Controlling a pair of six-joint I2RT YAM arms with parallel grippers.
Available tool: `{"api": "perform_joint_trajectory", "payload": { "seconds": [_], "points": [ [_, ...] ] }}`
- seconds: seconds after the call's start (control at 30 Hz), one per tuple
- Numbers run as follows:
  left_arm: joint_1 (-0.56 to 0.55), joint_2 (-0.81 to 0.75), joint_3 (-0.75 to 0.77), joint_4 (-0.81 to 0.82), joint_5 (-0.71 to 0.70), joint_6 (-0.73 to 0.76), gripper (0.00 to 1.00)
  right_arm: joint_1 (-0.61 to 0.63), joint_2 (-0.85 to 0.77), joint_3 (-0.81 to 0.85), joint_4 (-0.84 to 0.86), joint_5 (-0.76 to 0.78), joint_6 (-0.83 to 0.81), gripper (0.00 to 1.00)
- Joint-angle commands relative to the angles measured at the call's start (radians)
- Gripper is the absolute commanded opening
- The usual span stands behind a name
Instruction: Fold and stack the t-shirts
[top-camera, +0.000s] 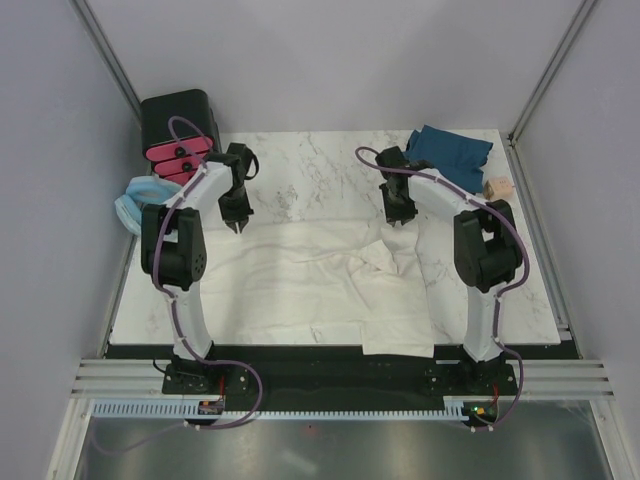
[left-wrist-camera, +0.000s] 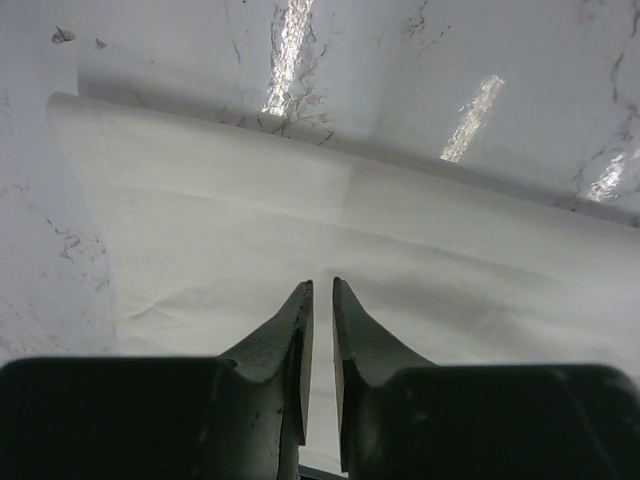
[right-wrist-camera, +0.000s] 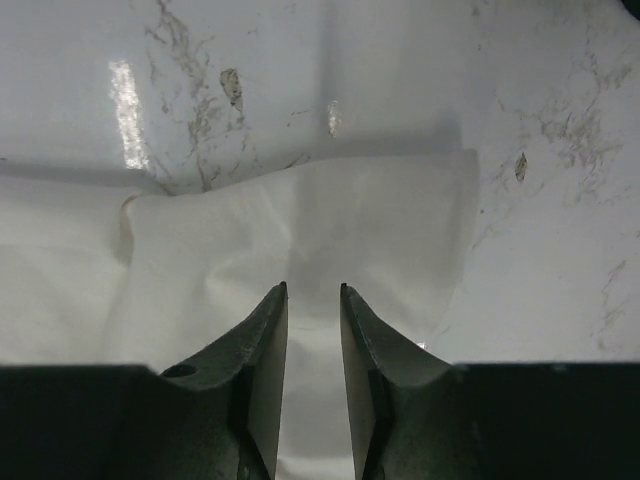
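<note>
The cream-white t-shirt (top-camera: 300, 285) lies spread and rumpled across the near half of the marble table (top-camera: 310, 175), one part hanging over the front edge. The dark teal t-shirt (top-camera: 450, 150) sits crumpled at the back right corner. My left gripper (top-camera: 237, 222) hovers over the white shirt's far left edge. In the left wrist view its jaws (left-wrist-camera: 322, 283) stand a narrow slit apart above flat cloth (left-wrist-camera: 250, 230), holding nothing. My right gripper (top-camera: 398, 215) hangs over the shirt's far right corner. Its jaws (right-wrist-camera: 313, 288) are a little wider apart, above the cloth (right-wrist-camera: 330, 230).
A black box with pink drawers (top-camera: 180, 135) stands at the back left corner, with a pale blue padded ring (top-camera: 135, 200) beside it. A small tan object (top-camera: 497, 187) lies near the right edge. Grey walls enclose the table.
</note>
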Motion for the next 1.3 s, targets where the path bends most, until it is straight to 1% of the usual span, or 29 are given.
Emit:
{"api": "perform_joint_trajectory", "payload": {
  "seconds": [0.0,0.03,0.1,0.13,0.17,0.2,0.23,0.43,0.57,0.73,0.87,1.03,1.07,1.13,1.27],
  "points": [
    [0.001,0.063,0.021,0.001,-0.003,0.013,0.11,-0.008,0.07,0.05,-0.007,0.042,0.001,0.33],
    [0.001,0.07,0.026,0.003,-0.003,0.015,0.07,-0.008,0.079,0.051,-0.01,0.04,0.002,0.31],
    [0.001,0.095,0.035,-0.002,-0.009,0.012,0.04,-0.01,0.108,0.062,-0.028,0.045,0.005,0.18],
    [0.001,0.103,0.041,-0.005,-0.005,0.013,0.02,-0.013,0.119,0.068,-0.036,0.049,0.004,0.13],
    [0.001,0.118,0.046,-0.009,-0.001,0.013,0.02,-0.014,0.139,0.077,-0.048,0.051,0.004,0.06],
    [0.001,0.123,0.052,-0.011,0.0,0.012,0.02,-0.016,0.147,0.08,-0.048,0.055,0.007,0.02],
    [0.001,0.129,0.055,-0.014,-0.001,0.01,0.02,-0.02,0.154,0.082,-0.05,0.057,0.008,0.0],
    [0.003,0.173,0.085,-0.035,-0.035,0.01,0.02,-0.063,0.203,0.111,-0.082,0.083,0.028,0.0],
    [0.012,0.253,0.186,-0.112,-0.063,0.015,0.02,-0.1,0.223,0.137,-0.1,0.092,0.035,0.0],
    [0.046,0.31,0.274,-0.129,-0.04,0.001,0.02,-0.155,0.259,0.178,-0.119,0.078,0.042,0.0],
    [0.047,0.402,0.447,-0.23,-0.031,0.007,0.02,-0.175,0.286,0.234,-0.139,0.057,0.053,0.0],
    [0.049,0.439,0.533,-0.253,-0.037,0.004,0.02,-0.18,0.32,0.307,-0.155,0.048,0.061,0.0],
    [0.049,0.462,0.573,-0.264,-0.035,0.007,0.02,-0.181,0.328,0.321,-0.162,0.039,0.061,0.0],
    [0.05,0.466,0.592,-0.276,-0.04,0.006,0.02,-0.183,0.354,0.361,-0.177,0.023,0.056,0.0],
    [0.056,0.463,0.587,-0.278,-0.057,0.0,0.02,-0.188,0.371,0.384,-0.191,0.051,0.077,0.0]
  ]
}}
